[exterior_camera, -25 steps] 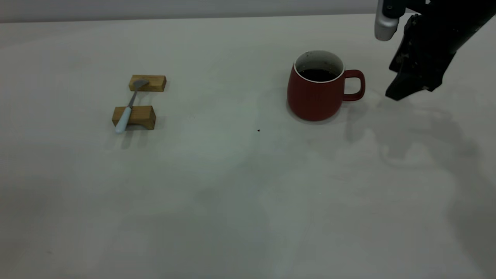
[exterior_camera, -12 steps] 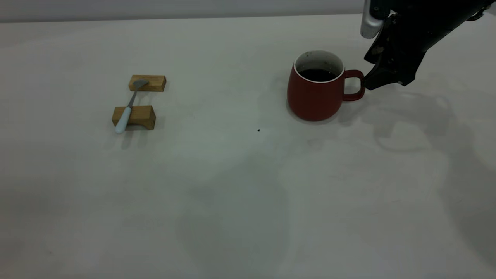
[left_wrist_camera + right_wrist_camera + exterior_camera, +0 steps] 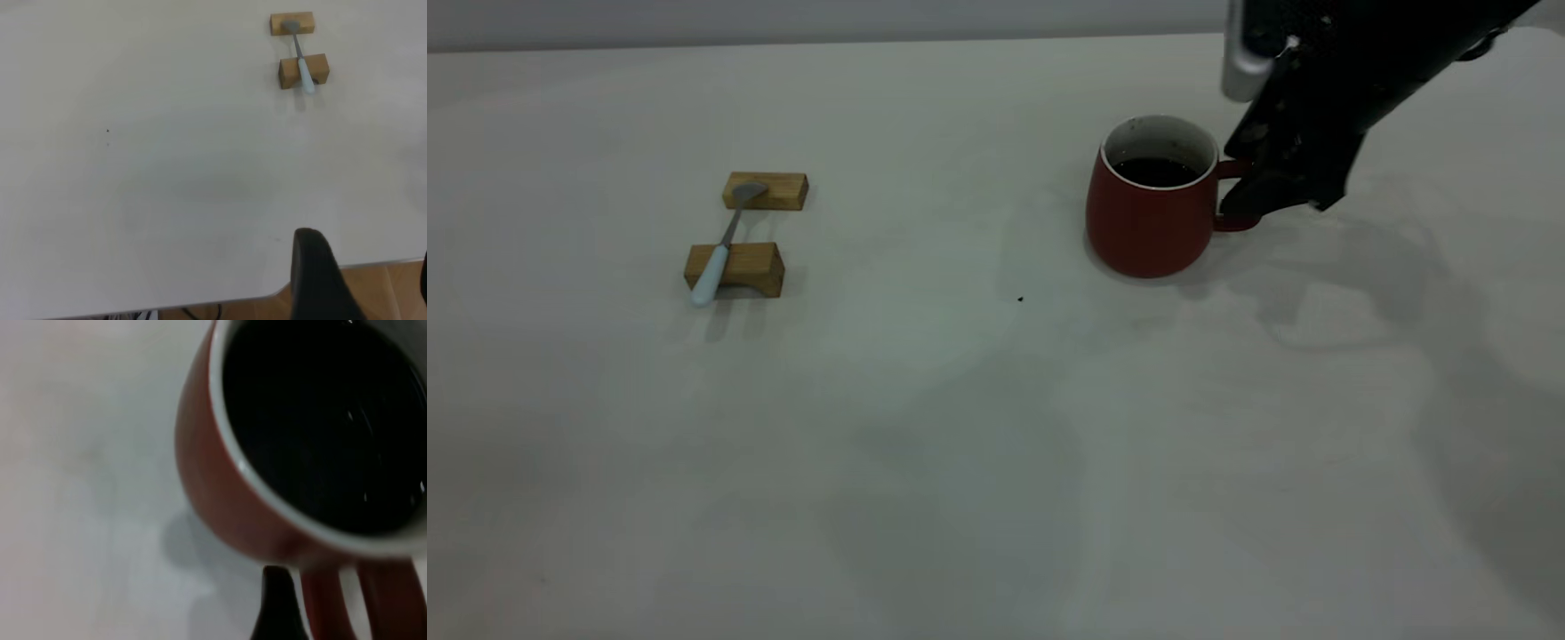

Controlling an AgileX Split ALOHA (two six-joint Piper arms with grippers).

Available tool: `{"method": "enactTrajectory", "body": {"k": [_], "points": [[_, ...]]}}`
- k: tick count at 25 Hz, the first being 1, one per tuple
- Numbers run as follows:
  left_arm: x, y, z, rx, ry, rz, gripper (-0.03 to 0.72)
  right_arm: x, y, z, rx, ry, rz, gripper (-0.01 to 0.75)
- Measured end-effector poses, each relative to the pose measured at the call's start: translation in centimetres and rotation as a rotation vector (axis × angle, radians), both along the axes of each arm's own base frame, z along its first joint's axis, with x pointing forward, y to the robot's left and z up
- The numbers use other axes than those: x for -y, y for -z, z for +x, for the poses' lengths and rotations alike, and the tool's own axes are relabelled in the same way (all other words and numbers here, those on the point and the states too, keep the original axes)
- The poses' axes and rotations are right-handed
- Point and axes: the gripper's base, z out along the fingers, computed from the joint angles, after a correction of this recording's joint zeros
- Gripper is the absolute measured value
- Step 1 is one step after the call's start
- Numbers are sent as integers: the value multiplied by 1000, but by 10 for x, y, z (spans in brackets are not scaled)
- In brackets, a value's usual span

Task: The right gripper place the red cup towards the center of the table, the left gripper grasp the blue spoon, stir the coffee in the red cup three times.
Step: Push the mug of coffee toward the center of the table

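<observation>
The red cup [image 3: 1147,222] stands on the table [image 3: 960,444] right of centre, with dark coffee [image 3: 1156,172] inside and its handle facing right. My right gripper [image 3: 1240,200] has come down over that handle and is open. In the right wrist view one dark finger [image 3: 277,607] sits just beside the handle [image 3: 327,600], a thin gap between them, below the cup's rim [image 3: 230,447]; the other finger is out of frame. The blue spoon [image 3: 720,249] lies across two wooden blocks at the left. My left gripper [image 3: 370,287] hangs open over the table's edge, far from the spoon [image 3: 301,60].
Two tan wooden blocks [image 3: 766,190] [image 3: 738,267] carry the spoon. A tiny dark speck [image 3: 1020,300] marks the table between blocks and cup. In the left wrist view the table's edge [image 3: 200,303] runs close by, with wooden floor beyond.
My right gripper has moved left and down from beside the cup until it covers the handle. The cup, spoon and blocks have stayed where they were.
</observation>
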Motion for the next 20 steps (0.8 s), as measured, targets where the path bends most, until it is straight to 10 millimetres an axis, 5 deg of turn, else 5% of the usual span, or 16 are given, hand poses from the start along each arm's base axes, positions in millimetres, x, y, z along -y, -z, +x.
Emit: {"method": "enactTrajectory", "body": {"k": [20], "points": [[0,0,0,0,0,0,445,-93,-1,-5,26,-62,103,589]]}}
